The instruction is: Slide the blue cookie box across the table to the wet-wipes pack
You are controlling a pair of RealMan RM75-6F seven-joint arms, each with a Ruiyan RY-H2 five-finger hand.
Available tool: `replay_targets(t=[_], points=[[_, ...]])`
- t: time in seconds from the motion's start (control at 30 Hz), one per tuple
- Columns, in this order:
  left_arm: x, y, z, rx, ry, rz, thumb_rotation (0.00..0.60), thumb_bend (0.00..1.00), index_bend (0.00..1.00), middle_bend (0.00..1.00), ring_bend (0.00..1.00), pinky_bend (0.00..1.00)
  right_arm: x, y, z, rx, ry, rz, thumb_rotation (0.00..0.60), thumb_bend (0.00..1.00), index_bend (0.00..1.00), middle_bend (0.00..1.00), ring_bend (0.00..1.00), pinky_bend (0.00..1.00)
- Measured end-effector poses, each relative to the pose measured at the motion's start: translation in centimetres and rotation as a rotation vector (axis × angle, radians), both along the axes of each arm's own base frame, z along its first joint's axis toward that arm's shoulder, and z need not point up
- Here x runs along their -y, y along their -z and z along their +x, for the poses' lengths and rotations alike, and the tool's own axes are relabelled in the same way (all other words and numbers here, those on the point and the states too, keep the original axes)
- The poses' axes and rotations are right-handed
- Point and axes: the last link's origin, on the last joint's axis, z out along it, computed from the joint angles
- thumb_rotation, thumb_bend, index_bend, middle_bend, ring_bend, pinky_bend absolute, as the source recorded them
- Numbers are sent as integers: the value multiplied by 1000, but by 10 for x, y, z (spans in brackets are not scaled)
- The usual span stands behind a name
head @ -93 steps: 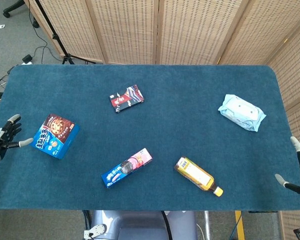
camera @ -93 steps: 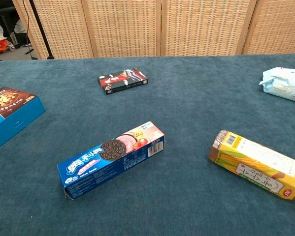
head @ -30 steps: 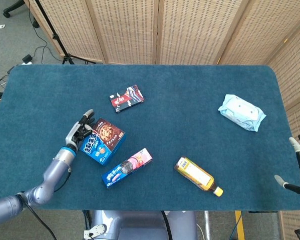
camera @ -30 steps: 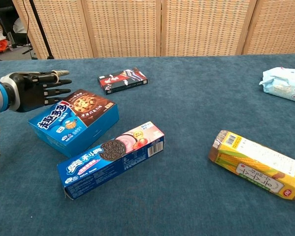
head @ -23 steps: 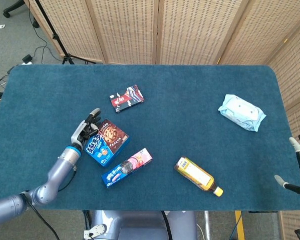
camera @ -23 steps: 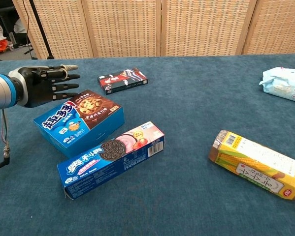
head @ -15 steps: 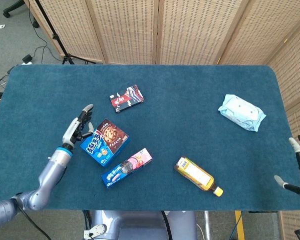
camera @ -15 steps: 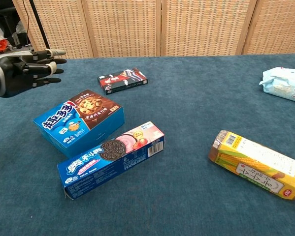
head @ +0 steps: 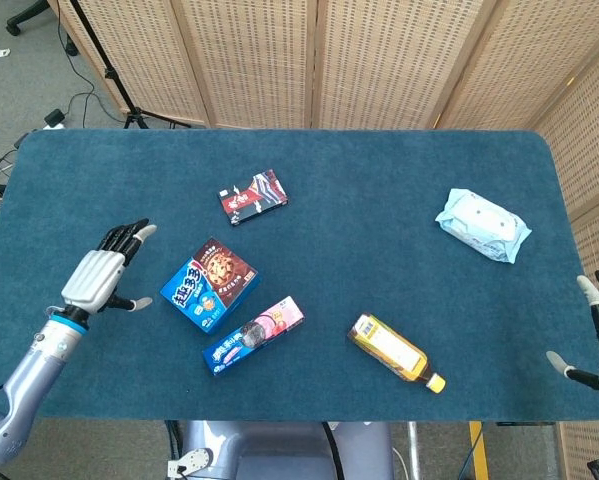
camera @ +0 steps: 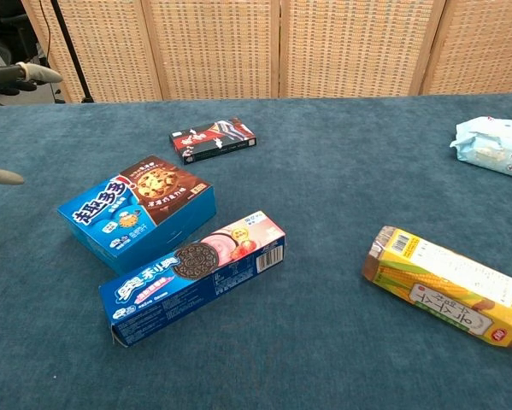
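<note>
1. Blue felt covers the table, and the blue cookie box lies well apart from the wet-wipes pack, on the far side of the table from it. Most of the slide looks undone.
2. Nothing is held by the left hand: it hovers off the cookie box's side that faces away from the wipes pack, fingers spread and released. A push resumed off-centre would likely spin the box rather than drive it.
3. Just beside the cookie box, on its near edge, lies the long sandwich-cookie box. A push angled that way could catch it and drag both.
4. Between the cookie box and the wipes pack, nearer the front edge, rests the yellow bottle; a low course risks knocking it.
5. Beyond the cookie box sits the small red-and-black box, a hazard if the push veers away.
6. Past the wipes pack, at the table's corner, the right hand shows only partly, empty with fingers apart.
</note>
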Motion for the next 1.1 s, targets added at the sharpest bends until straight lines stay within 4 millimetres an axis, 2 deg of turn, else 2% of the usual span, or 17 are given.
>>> replay_targets(t=[0.2,0.43,0.77,1.1], points=[[18,6,-15,-151,77,-6,600,0,0,0,0,0,0,0,0,3,0,-1,600,0,0,0,0,0],[20,24,-23,-244,125,0,600,0,0,0,0,0,0,-1,0,8,-1,-5,600,0,0,0,0,0],[4,58,-14,-364,196,19,600,0,0,0,0,0,1,-1,-1,11,4,-6,600,0,0,0,0,0],[-26,89,11,-452,256,105,600,0,0,0,0,0,2,-4,-2,19,6,-11,600,0,0,0,0,0]])
